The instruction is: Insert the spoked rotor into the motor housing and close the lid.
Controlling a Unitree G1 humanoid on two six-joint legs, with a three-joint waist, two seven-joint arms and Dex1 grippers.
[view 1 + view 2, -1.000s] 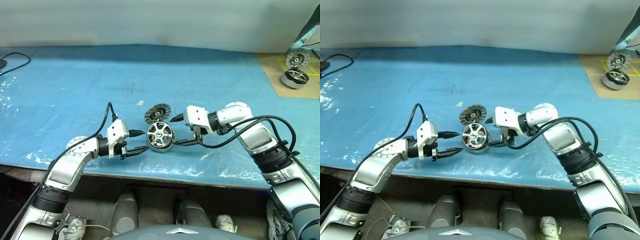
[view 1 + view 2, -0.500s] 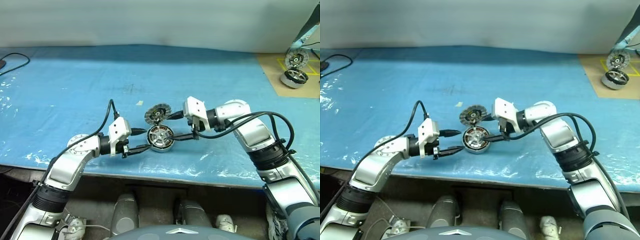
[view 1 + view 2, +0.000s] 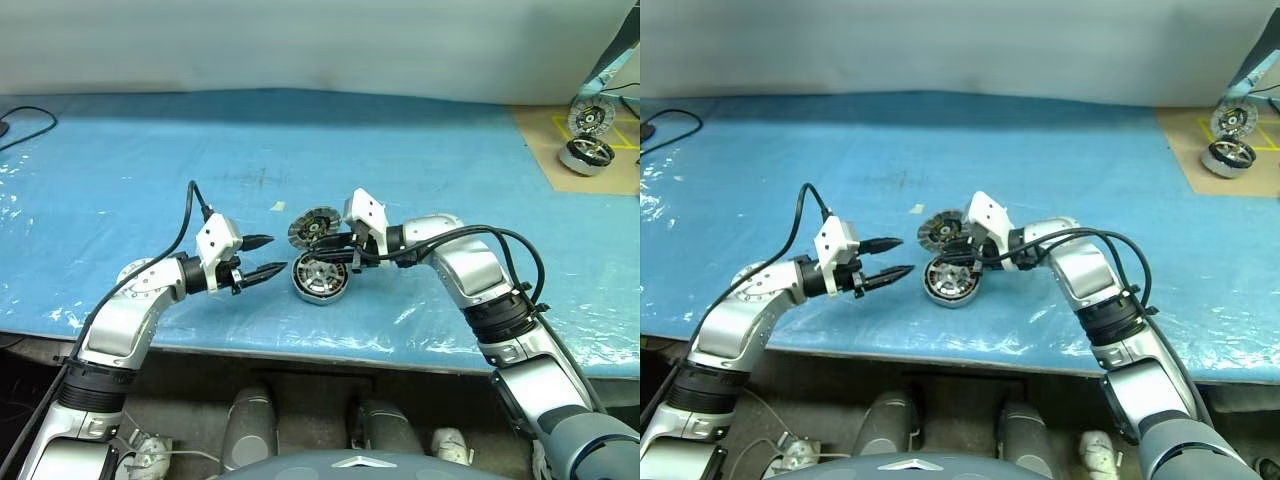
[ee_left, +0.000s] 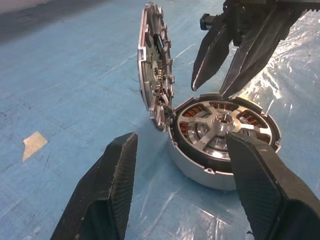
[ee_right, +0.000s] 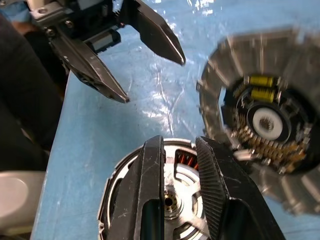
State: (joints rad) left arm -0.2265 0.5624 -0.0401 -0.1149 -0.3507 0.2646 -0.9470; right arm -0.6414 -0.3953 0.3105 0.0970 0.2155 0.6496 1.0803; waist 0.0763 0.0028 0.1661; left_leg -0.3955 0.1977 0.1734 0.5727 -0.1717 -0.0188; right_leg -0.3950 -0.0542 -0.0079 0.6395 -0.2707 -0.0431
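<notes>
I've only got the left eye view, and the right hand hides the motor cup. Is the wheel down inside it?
Observer: Yes. The left wrist view shows the wheel inside the cup, with copper showing between its spokes.
Operator: And the lid?
Observer: The lid stands upright on its hinge, open, beside the cup.
Operator: Is the right hand gripping anything?
Observer: No. The right hand is above the cup, its fingers narrowly apart with nothing between them.
</notes>
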